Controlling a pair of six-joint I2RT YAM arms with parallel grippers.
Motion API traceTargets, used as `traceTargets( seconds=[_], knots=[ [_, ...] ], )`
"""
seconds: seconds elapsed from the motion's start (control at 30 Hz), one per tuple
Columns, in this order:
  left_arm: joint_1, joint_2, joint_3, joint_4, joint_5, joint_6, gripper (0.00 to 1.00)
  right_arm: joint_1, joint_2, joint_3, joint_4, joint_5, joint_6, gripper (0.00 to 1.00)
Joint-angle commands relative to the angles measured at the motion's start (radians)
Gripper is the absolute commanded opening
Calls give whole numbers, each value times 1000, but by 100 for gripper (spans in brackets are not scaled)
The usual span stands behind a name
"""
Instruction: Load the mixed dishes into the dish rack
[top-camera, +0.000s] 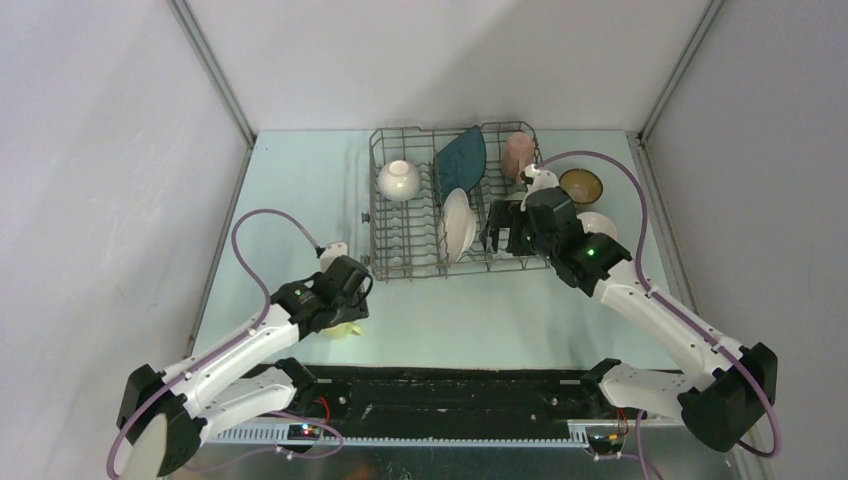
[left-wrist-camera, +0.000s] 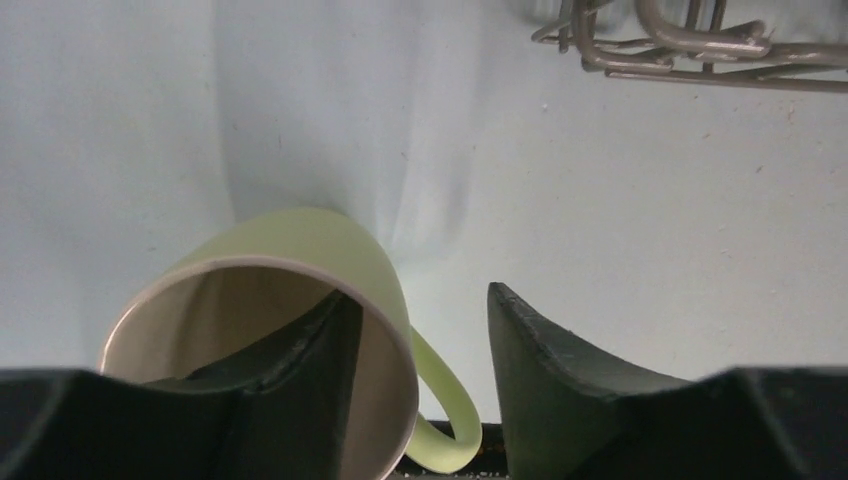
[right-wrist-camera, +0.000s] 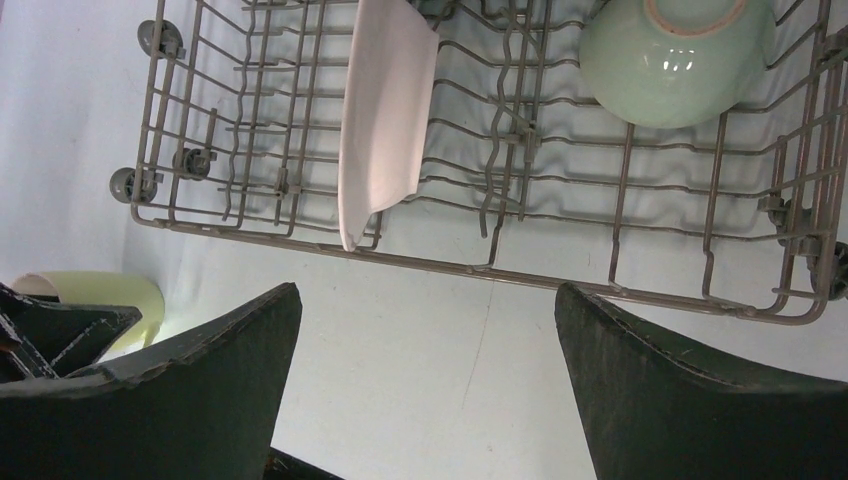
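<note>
Glossy yellow-green mug (left-wrist-camera: 340, 255) with a loop handle stands upright on the matte pale counter (left-wrist-camera: 600, 200), toward the near edge and left of centre. Left end effector (left-wrist-camera: 420, 300) is partly open and straddles the rim, one dark finger inside. Right end effector (right-wrist-camera: 428, 300) gapes wide by the near rail of the grey wire dish rack (right-wrist-camera: 500, 268), which sits toward the far edge. A thin white plate (right-wrist-camera: 385, 110) stands on edge in it.

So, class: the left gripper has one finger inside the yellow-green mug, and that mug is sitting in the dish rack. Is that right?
Not quite. The left gripper does have one finger inside the yellow-green mug, but the mug is on the table, outside the dish rack, not in it. The left wrist view shows this.
</note>
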Motion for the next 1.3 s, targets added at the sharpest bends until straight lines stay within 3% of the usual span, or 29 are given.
traceTargets(
  seconds=[0.0, 0.03, 0.1, 0.17, 0.4, 0.6, 0.73, 0.9, 1.0, 1.27],
  knots=[
    [-5, -7, -17, 110, -39, -38, 47, -3, -26, -4, 24, -11, 13, 100],
    [-5, -20, -29, 117, -43, -38, 43, -2, -32, -9, 23, -20, 13, 100],
    [-5, -39, -43, 136, -46, -31, 18, -2, -44, -20, 27, -33, 8, 100],
    [-5, -60, -25, 136, -14, 22, 2, -3, -58, -27, 23, -36, 1, 99],
    [-4, -165, 235, -169, -76, 95, 0, -10, -78, -29, 5, -68, -7, 100],
    [-5, -269, 356, -205, -125, 155, 0, -12, -63, -30, 52, -198, -6, 100],
    [-4, -329, 358, -110, -135, 174, 0, -12, -58, -30, 87, -271, -5, 100],
    [-5, -483, 213, 236, -80, 154, 0, -12, -57, -34, 136, -362, -20, 100],
    [-5, -544, 160, 332, -102, 141, 0, -10, -65, -54, 178, -419, -17, 100],
    [-5, -493, 134, 529, -69, 209, 0, 13, -91, -104, 328, -535, 21, 100]
  ],
)
